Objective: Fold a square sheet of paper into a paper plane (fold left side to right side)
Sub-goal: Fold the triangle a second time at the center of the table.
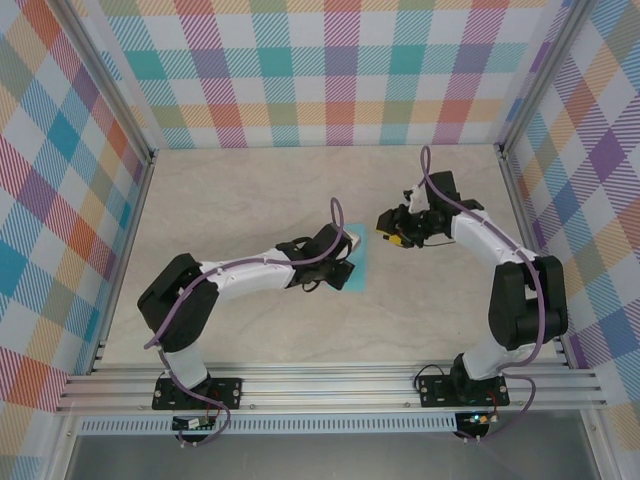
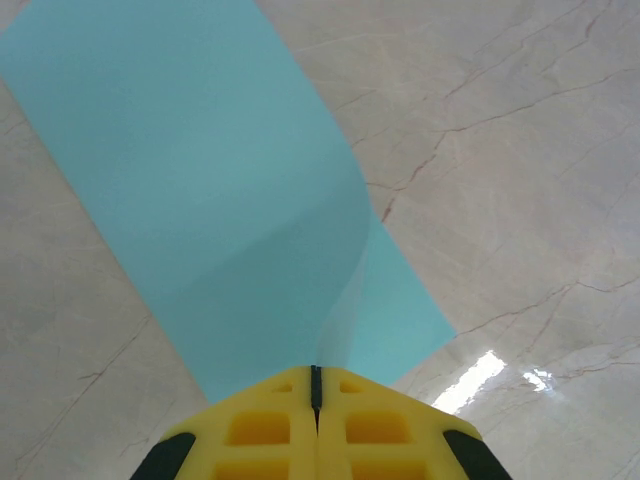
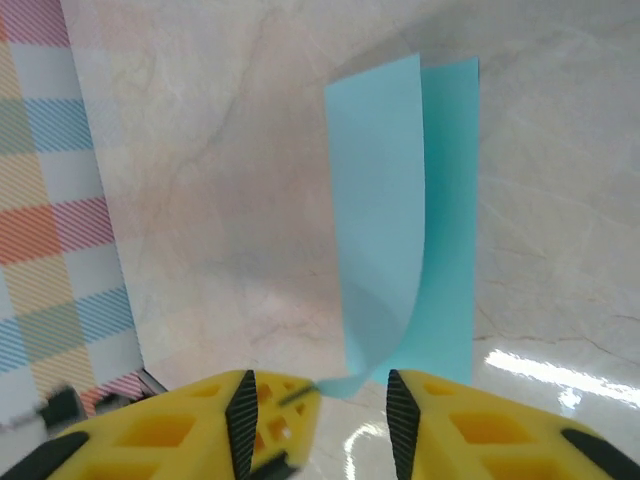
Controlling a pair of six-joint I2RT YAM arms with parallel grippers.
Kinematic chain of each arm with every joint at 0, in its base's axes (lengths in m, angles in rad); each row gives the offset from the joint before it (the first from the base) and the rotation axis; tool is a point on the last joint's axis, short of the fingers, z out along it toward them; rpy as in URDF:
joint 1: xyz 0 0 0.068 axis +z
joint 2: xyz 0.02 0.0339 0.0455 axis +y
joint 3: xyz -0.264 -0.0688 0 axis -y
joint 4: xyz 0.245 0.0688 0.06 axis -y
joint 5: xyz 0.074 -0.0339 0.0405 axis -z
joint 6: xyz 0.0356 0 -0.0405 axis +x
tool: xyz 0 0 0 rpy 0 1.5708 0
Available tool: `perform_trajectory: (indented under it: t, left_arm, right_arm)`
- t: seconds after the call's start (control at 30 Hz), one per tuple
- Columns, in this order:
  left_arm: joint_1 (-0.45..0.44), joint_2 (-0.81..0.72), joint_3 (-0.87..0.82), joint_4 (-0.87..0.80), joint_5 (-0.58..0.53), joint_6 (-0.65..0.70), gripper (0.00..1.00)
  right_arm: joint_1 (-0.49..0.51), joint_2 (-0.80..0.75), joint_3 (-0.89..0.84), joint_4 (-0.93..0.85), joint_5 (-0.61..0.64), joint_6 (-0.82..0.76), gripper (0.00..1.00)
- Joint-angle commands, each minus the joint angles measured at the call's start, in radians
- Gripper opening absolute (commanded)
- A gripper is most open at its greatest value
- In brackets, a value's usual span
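Observation:
The square sheet of paper (image 1: 356, 272) is turquoise and lies mid-table, with its left part lifted and curled over toward the right. In the left wrist view, my left gripper (image 2: 316, 372) is shut on the raised edge of the sheet (image 2: 220, 170), and the flap bends up from the flat half. The top view puts the left gripper (image 1: 347, 250) over the sheet and the right gripper (image 1: 386, 226) just right of it. In the right wrist view, my right gripper (image 3: 320, 400) stands open. The pinched corner of the sheet (image 3: 400, 200) and the left gripper's yellow tip (image 3: 290, 410) sit between its fingers.
The table (image 1: 250, 200) is a pale marble-look surface. Checked walls (image 1: 330, 70) close it in at the back and on both sides. An aluminium rail (image 1: 330, 385) with both arm bases runs along the near edge.

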Motion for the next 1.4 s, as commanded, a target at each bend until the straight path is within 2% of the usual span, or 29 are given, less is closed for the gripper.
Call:
perform_trajectory:
  t: [0.0,0.13,0.37,0.73,1.37]
  left_arm:
    - [0.041,-0.027,-0.014,0.026,0.100,-0.018,0.00]
    - [0.084,-0.016,-0.008,0.033,0.134,-0.013,0.00]
    - [0.128,0.025,0.017,0.032,0.170,-0.005,0.00]
    - [0.148,0.100,0.060,0.004,0.138,-0.009,0.00]
    - [0.159,0.190,0.132,-0.037,0.102,0.001,0.00]
  right_arm:
    - [0.010,0.000,-0.077,0.036,-0.061,-0.003,0.29]
    - [0.051,0.036,-0.128,0.075,-0.067,0.016,0.19]
    - [0.140,0.143,-0.132,0.103,0.001,0.047,0.12]
    - [0.179,0.242,-0.129,0.069,0.080,0.042,0.11]
    - [0.187,0.287,-0.114,0.024,0.093,0.013,0.11]
